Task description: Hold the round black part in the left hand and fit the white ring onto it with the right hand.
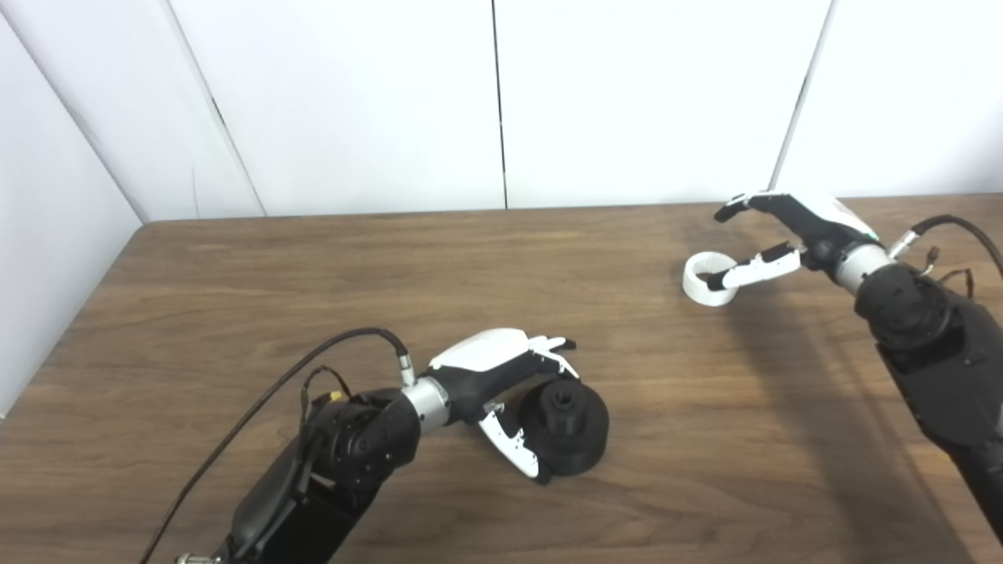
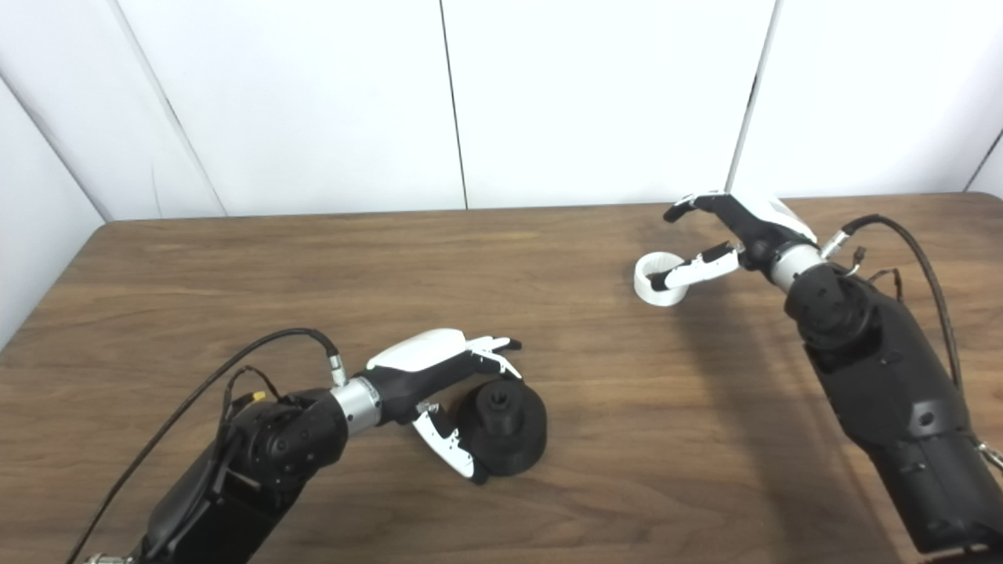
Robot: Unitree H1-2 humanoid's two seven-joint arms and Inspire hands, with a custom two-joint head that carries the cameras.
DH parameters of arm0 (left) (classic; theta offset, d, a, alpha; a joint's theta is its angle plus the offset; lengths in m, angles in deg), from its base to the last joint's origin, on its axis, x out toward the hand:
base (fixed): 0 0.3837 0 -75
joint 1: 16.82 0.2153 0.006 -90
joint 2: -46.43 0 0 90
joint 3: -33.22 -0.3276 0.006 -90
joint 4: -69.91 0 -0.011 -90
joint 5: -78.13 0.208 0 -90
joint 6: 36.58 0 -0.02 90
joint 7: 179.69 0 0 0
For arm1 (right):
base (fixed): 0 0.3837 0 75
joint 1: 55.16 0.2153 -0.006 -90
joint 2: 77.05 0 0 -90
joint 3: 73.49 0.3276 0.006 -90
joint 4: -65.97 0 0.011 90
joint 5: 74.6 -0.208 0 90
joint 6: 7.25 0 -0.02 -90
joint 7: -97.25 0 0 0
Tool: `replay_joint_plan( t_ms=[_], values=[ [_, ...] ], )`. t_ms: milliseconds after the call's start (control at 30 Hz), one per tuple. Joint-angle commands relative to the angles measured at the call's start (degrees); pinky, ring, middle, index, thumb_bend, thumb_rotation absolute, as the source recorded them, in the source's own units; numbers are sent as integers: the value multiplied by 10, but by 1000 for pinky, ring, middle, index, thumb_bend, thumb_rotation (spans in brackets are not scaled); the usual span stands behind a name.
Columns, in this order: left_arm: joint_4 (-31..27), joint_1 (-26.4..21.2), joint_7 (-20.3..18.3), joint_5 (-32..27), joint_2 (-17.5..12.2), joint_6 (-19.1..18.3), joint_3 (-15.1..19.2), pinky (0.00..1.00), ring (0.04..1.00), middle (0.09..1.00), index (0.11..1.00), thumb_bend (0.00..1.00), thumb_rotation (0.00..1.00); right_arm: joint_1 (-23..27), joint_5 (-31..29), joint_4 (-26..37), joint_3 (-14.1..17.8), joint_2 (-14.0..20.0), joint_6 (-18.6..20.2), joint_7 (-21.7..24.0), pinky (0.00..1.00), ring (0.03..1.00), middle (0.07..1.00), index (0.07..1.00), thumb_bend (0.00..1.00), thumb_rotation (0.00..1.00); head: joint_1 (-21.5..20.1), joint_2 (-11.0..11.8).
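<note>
The black part lies on the wooden table, near the front. The left hand is spread wide around it, with fingers over the top and the thumb by its near side; I cannot tell if it grips yet. The white ring sits far to the right of the black part, toward the back. The right hand is spread wide too, and its thumb tip hovers above the ring. White wall panels stand behind the table.
</note>
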State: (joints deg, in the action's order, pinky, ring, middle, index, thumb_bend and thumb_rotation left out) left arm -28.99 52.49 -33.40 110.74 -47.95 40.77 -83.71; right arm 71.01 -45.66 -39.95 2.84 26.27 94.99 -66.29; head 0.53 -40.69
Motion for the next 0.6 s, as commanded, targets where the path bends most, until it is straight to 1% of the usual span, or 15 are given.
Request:
replay_joint_plan(
  t_ms=[0,100,167,233,300,467,567],
  values=[
    [5,-1,-7,3,-6,-10,-1,965,1000,995,710,888,182,41,22,7,-10,15,-28,-8,1000,986,916,769,957,332,0,-1],
    [3,0,-8,3,-5,-12,-1,962,1000,996,710,887,183,45,40,1,-25,19,-37,-8,1000,981,913,768,970,346,2,-1],
    [3,0,-7,3,-4,-12,-1,958,1000,996,711,888,186,48,56,-1,-37,21,-34,-3,1000,990,918,777,974,367,1,-1],
    [3,0,-7,3,-4,-10,-1,959,1000,996,711,889,190,51,66,-2,-44,21,-31,1,1000,994,919,780,976,360,1,-1],
    [3,0,-8,2,-4,-10,-1,960,1000,997,711,889,193,52,72,-4,-48,21,-33,2,1000,997,918,778,977,354,2,-2],
    [3,1,-7,6,-4,-9,-3,954,1000,996,713,889,196,53,84,-13,-56,21,-40,5,1000,1000,919,778,982,386,2,-1],
    [3,2,-5,5,-3,-8,-2,957,1000,995,709,889,193,53,86,-17,-56,19,-39,5,1000,1000,924,779,980,388,3,-1]
  ],
)
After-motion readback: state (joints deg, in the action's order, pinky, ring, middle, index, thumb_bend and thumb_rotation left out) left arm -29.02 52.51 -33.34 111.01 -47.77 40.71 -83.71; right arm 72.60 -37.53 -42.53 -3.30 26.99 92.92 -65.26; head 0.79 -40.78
